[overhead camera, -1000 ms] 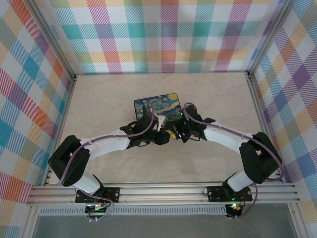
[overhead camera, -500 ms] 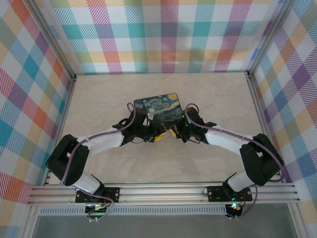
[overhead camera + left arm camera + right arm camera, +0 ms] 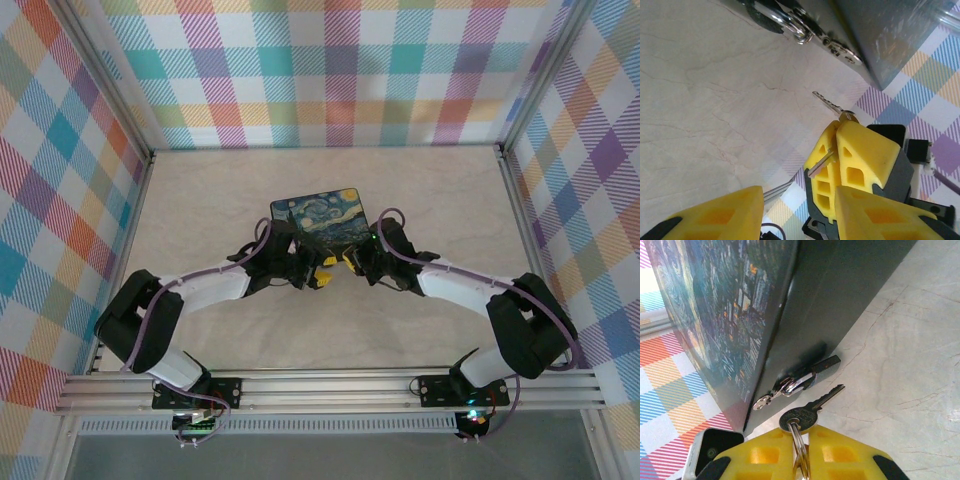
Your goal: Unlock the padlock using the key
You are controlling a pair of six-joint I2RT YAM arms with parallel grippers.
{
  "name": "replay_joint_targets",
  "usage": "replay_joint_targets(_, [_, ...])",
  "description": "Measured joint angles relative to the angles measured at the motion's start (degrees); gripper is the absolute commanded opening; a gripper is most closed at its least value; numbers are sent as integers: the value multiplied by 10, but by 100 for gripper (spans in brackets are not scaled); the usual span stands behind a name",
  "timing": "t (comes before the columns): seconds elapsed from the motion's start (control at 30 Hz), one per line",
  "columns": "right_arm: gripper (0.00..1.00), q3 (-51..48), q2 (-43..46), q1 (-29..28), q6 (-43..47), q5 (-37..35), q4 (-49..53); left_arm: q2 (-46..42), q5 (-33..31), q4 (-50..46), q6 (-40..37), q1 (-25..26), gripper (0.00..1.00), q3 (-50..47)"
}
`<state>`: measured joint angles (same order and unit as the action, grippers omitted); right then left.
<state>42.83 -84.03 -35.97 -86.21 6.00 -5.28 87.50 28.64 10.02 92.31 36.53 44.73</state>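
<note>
Silver key (image 3: 812,407) pinched in my right gripper (image 3: 800,452) points to 2 o'clock, parallel with the padlock (image 3: 807,377) on the box (image 3: 715,305) just beyond at 12; my left gripper (image 3: 320,274) gapes wide, farther off.

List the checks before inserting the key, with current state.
1. Small silver metal key clamped in right gripper: ok.
2. Key blade inside tiny grey-silver metal padlock: not ok; the blade lies beside it, apart.
3. Keyhole position known: cannot tell.
4. Left gripper steadying the padlock: not ok; it is open and off the lock.
5. Padlock hanging on the dark box printed with a swirly night sky: ok.
</note>
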Motion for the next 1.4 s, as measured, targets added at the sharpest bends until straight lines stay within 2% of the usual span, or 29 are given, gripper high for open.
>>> replay_joint_targets(0.3, [10,-7,6,-9,-46,0,-52,-26,-31,-46,33,-1,39,14])
replay_joint_targets(0.9, [10,-6,28,-39,-72,0,-78,-63,-58,-92,46,-1,35,42])
replay_joint_targets(1.4, [10,10,28,-50,-79,0,-86,-72,-71,-97,59,-1,20,42])
